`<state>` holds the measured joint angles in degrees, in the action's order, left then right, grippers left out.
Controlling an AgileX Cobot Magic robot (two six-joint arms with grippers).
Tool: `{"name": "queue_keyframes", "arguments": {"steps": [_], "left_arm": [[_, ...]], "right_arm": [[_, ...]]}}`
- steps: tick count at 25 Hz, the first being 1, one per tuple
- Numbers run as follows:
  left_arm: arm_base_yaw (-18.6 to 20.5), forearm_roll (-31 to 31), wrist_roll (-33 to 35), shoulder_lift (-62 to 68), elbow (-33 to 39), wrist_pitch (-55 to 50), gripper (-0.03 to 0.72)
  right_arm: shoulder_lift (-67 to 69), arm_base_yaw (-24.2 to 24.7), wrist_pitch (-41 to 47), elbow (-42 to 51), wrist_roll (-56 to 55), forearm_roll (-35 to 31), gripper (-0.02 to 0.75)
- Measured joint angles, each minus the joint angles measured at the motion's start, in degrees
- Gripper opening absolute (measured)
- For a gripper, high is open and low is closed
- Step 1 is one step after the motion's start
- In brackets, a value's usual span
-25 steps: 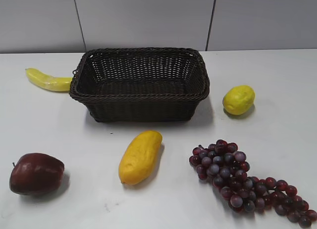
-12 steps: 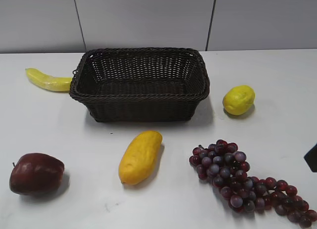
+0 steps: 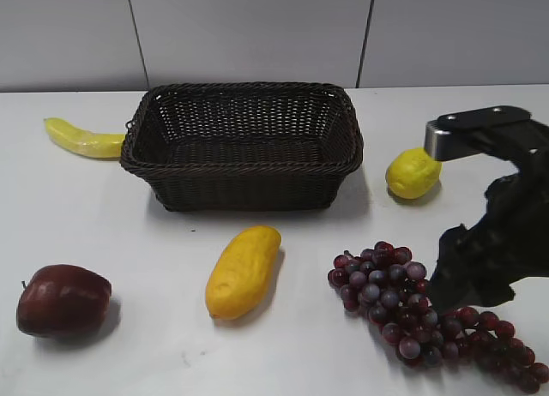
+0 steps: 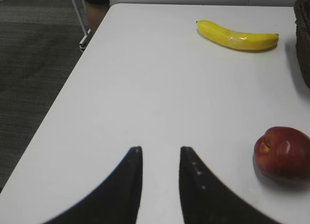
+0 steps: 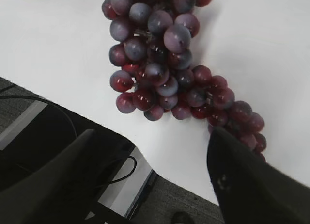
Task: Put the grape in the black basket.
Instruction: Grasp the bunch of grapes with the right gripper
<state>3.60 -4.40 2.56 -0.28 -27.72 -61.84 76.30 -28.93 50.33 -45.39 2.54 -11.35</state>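
Jaws of the right gripper [image 5: 150, 161] stand spread, empty, above the grape [image 5: 167, 73]. It should descend centred over the thick end, straddling the bunch before clamping.

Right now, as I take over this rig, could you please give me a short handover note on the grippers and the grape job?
Right gripper: open, empty, jaws wide above the table's near edge, beside the grape; no contact visible.
Left gripper: open, empty, over bare table at the left, near the apple.
Grape: lying on the table, front right, outside the black basket.
Black basket: centre back, nothing visible in it.
Done: right arm brought to the bunch.
Left: close on the grape, lift, carry it to the basket, release.
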Motion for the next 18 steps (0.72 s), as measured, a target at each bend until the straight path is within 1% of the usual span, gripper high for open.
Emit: {"name": "queue_keyframes", "arguments": {"steps": [3, 10, 15, 17, 18], "left_arm": [[0.00, 0.00, 0.00, 0.00, 0.00, 0.00, 0.238], [0.00, 0.00, 0.00, 0.00, 0.00, 0.00, 0.238], [0.00, 0.00, 0.00, 0.00, 0.00, 0.00, 0.238], [0.00, 0.00, 0.00, 0.00, 0.00, 0.00, 0.238], [0.00, 0.00, 0.00, 0.00, 0.00, 0.00, 0.238]], "right_arm": [[4.94, -1.19, -2.54, 0.00, -0.06, -0.06, 0.525], [15.37, -1.25, -10.28, -0.02, -0.43, 0.16, 0.524], [21.34, -1.25, -12.86, -0.02, -0.43, 0.20, 0.518], [22.21, -1.25, -13.27, -0.09, -0.43, 0.20, 0.470], [22.22, -1.25, -13.27, -0.13, -0.43, 0.20, 0.414]]}}
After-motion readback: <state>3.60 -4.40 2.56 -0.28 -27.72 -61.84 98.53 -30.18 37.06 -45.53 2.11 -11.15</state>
